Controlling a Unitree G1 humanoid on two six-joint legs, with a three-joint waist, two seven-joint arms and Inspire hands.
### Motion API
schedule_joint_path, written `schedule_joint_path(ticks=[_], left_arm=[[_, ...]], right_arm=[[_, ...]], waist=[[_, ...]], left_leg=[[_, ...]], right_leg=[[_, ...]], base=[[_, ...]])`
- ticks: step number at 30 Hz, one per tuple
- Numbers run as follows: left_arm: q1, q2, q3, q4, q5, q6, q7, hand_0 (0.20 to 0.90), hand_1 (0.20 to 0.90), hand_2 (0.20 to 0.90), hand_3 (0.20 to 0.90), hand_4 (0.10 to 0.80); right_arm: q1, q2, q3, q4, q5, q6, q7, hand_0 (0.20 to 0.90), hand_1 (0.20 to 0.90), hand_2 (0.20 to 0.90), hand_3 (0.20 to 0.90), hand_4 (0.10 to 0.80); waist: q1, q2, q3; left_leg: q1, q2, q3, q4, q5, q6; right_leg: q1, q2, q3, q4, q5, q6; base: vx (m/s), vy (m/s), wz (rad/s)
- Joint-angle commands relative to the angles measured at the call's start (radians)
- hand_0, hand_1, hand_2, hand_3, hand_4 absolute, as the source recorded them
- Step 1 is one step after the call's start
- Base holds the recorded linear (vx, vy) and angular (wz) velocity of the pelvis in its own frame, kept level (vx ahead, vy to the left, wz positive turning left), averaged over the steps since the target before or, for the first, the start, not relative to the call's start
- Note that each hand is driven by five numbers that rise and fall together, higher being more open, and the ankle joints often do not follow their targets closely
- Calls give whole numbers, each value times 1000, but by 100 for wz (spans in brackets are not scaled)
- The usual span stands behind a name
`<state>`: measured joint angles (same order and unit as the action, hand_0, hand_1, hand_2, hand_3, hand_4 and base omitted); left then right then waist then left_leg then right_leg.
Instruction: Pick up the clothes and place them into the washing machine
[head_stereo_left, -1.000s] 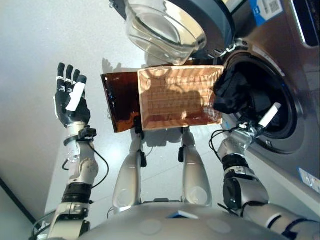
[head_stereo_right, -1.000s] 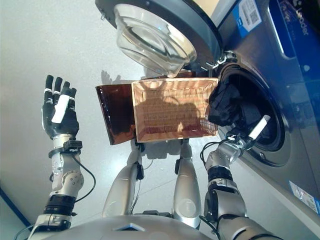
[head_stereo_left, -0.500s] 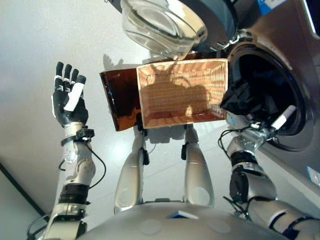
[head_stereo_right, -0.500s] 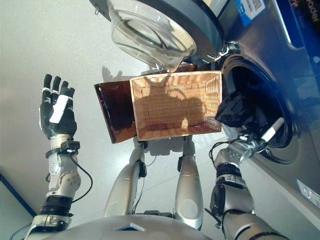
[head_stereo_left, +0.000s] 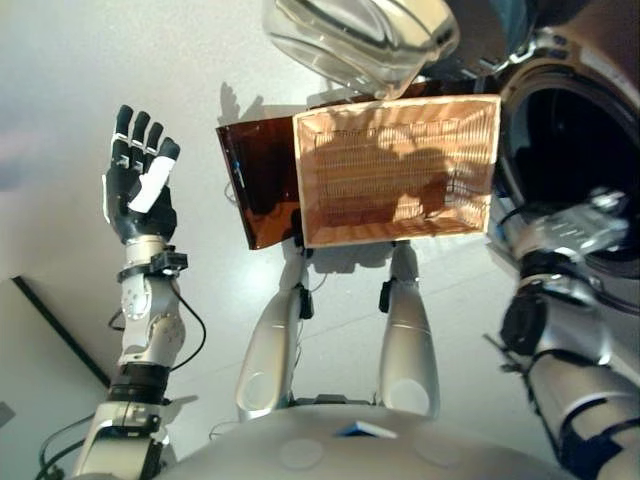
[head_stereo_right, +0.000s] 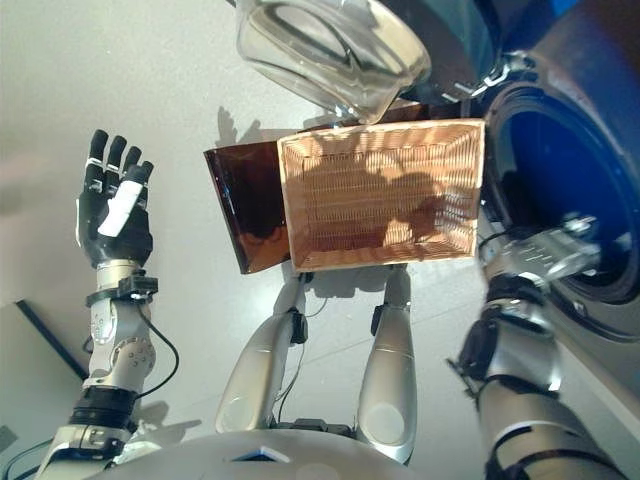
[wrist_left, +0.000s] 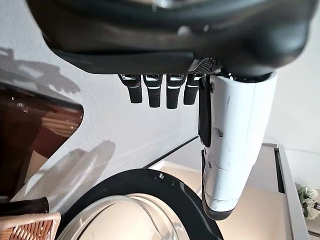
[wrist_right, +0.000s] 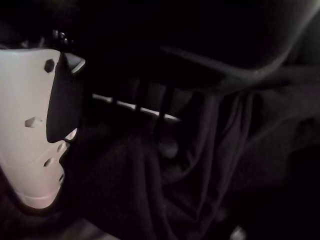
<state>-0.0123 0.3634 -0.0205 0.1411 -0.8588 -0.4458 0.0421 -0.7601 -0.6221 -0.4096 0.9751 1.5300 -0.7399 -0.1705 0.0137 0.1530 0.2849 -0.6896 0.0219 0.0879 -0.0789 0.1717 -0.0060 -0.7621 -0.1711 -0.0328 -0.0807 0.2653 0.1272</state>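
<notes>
- The dark garment (wrist_right: 200, 170) lies in soft folds right in front of my right hand (wrist_right: 35, 125), inside the drum of the washing machine (head_stereo_right: 560, 130). I judge it light and limp: it will sag and drape wherever I let it go, with nothing stiff or fragile in it.
- Cloth like this gives no firm edge to take — a bunched fold is the best hold, since a single loose layer could slide out. It could also snag on the door rim when my arm comes back out.
- In the head views my right arm reaches into the drum opening and the hand itself is lost in the dark interior. The wrist view shows the white thumb cover and a faint row of fingers against the fabric, but I cannot tell whether they are curled on the cloth or clear of it.
- My left hand (head_stereo_left: 140, 190) is raised off to my left, fingers straight and spread — it holds nothing and touches nothing.
- The wicker basket (head_stereo_left: 395, 170) sits between my arms, just beside the drum opening, and looks empty; a brown panel (head_stereo_left: 255, 195) stands against its left side. The glass door (head_stereo_left: 360, 40) hangs open above the basket.
- By my reading, the loading is nearly done; what remains is to leave the garment well inside the drum.
</notes>
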Motion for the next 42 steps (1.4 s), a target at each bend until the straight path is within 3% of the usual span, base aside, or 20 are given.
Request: schedule_joint_path(ticks=[1, 6, 14, 22, 33, 42], left_arm=[[12, 71, 52, -125, 6, -123, -22, 900, 900, 900, 900, 800], [9, 67, 42, -147, -5, -127, -19, 900, 900, 900, 900, 800], [15, 74, 54, -163, 0, -128, -12, 900, 900, 900, 900, 800], [13, 76, 71, -183, 10, -142, -9, 900, 900, 900, 900, 800], [31, 78, 94, -197, -7, -152, -20, 900, 900, 900, 900, 800], [43, 83, 92, -194, -19, -143, -13, 900, 900, 900, 900, 800]], right_arm=[[-70, -241, 99, -46, -185, -72, -42, 200, 200, 200, 200, 300], [-164, -240, 194, -62, -240, -72, -85, 200, 200, 200, 200, 300], [-179, -226, 177, -100, -286, -111, -146, 200, 200, 200, 200, 300], [-133, -225, 231, -68, -422, -30, -185, 200, 200, 200, 200, 300], [-171, -193, 270, 8, -391, 1, -151, 200, 200, 200, 200, 300], [-206, -164, 163, 23, -271, -84, -192, 200, 200, 200, 200, 300]], waist=[[-7, -28, -79], [1, -32, -74], [-3, -36, -75], [-7, -46, -74], [0, -43, -78], [7, -24, -83]], left_leg=[[38, 56, -26, -8, -73, -104], [22, 63, -30, -8, -67, -110], [8, 66, -43, -8, -67, -115], [-6, 64, -44, -8, -70, -113], [-18, 65, -38, -8, -70, -108], [-13, 62, -33, -8, -74, -107]], right_leg=[[-45, 11, -12, 27, -57, 19], [-54, 13, -21, 26, -55, 16], [-62, 18, -36, 19, -56, 13], [-77, 18, -30, 13, -49, 13], [-106, 16, -25, 20, -41, 12], [-106, 15, -20, 21, -45, 15]], base=[[-25, -48, -5], [2, -22, -1], [3, -7, 4], [0, 0, 0], [0, 4, 0], [-1, 12, 0]])
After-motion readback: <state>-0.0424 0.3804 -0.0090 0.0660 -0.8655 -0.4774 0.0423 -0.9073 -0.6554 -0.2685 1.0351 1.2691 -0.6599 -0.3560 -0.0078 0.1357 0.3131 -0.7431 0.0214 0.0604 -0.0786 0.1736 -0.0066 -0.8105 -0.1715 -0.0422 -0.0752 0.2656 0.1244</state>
